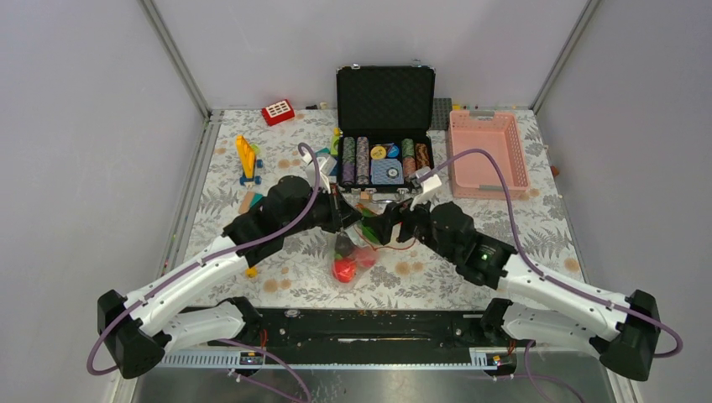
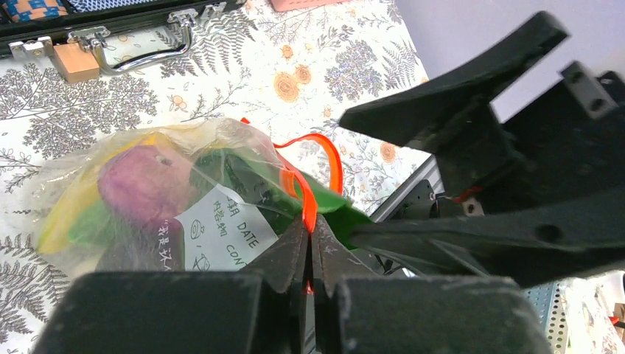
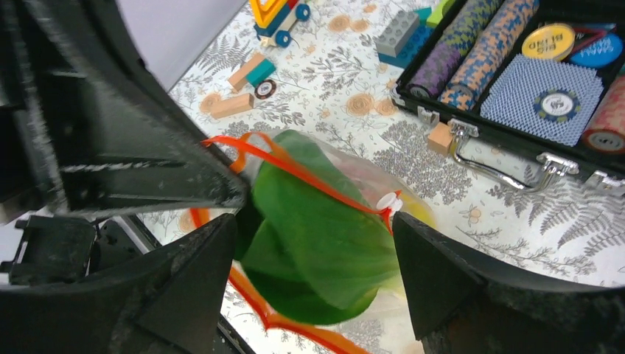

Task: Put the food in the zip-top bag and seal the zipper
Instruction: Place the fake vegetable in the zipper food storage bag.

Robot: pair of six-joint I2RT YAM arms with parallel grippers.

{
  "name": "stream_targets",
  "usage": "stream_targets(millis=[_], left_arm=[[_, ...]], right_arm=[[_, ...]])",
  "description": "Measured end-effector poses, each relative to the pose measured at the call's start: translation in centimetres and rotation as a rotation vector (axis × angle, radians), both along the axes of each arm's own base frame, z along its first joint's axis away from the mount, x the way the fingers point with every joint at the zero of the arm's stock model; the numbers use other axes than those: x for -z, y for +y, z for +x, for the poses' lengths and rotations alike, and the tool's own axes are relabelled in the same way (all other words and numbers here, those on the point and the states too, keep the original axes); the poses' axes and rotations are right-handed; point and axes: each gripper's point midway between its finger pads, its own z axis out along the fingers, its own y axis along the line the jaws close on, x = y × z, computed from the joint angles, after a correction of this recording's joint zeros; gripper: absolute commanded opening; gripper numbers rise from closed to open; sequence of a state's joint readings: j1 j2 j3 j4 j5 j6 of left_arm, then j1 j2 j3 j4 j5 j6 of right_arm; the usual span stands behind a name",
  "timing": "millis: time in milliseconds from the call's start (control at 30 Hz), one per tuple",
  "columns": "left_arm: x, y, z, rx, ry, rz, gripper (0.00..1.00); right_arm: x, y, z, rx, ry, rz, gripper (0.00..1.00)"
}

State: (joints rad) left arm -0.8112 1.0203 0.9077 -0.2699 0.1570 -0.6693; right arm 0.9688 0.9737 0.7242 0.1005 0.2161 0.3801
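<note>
The clear zip-top bag hangs just over the table between my two grippers, in the top view. It holds food: a purple ball, a yellow banana and a red fruit. A green leafy piece sits in the open mouth between the two sides of the orange-red zipper, whose white slider is at one end. My left gripper is shut on the zipper strip. My right gripper is open, its fingers on either side of the green piece without touching it.
An open black case of poker chips stands just behind the bag, its handle facing me. A pink basket is at the back right. A yellow toy, a red block and wooden blocks lie to the left.
</note>
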Motion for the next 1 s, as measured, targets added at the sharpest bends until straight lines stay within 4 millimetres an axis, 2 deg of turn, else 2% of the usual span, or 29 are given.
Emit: stream_targets(millis=[100, 200, 300, 433, 567, 733, 867, 1000], left_arm=[[0.1, 0.1, 0.2, -0.005, -0.006, 0.008, 0.00], [0.2, 0.2, 0.2, -0.004, -0.009, 0.016, 0.00], [0.5, 0.3, 0.1, -0.002, -0.004, 0.026, 0.00], [0.6, 0.4, 0.1, 0.001, -0.005, 0.034, 0.00], [0.8, 0.4, 0.0, 0.009, -0.004, 0.042, 0.00], [1.2, 0.4, -0.2, 0.019, 0.001, 0.053, 0.00], [1.4, 0.8, 0.2, 0.008, 0.002, 0.067, 0.00], [1.8, 1.4, 0.8, -0.021, 0.002, 0.086, 0.00]], right_arm=[[-1.0, -0.8, -0.7, -0.022, -0.047, -0.018, 0.88], [-0.4, -1.6, -0.9, -0.021, -0.049, -0.083, 0.86], [0.6, -2.1, -1.2, -0.032, -0.037, -0.131, 0.74], [0.8, -1.6, -2.0, -0.097, -0.053, -0.121, 0.50], [1.3, 0.5, -2.8, -0.195, -0.062, -0.073, 0.37], [3.2, 4.8, -2.9, -0.310, 0.006, -0.038, 0.23], [5.9, 6.9, -1.1, -0.262, 0.087, -0.052, 0.18], [8.3, 7.0, 1.3, -0.087, 0.144, -0.041, 0.18]])
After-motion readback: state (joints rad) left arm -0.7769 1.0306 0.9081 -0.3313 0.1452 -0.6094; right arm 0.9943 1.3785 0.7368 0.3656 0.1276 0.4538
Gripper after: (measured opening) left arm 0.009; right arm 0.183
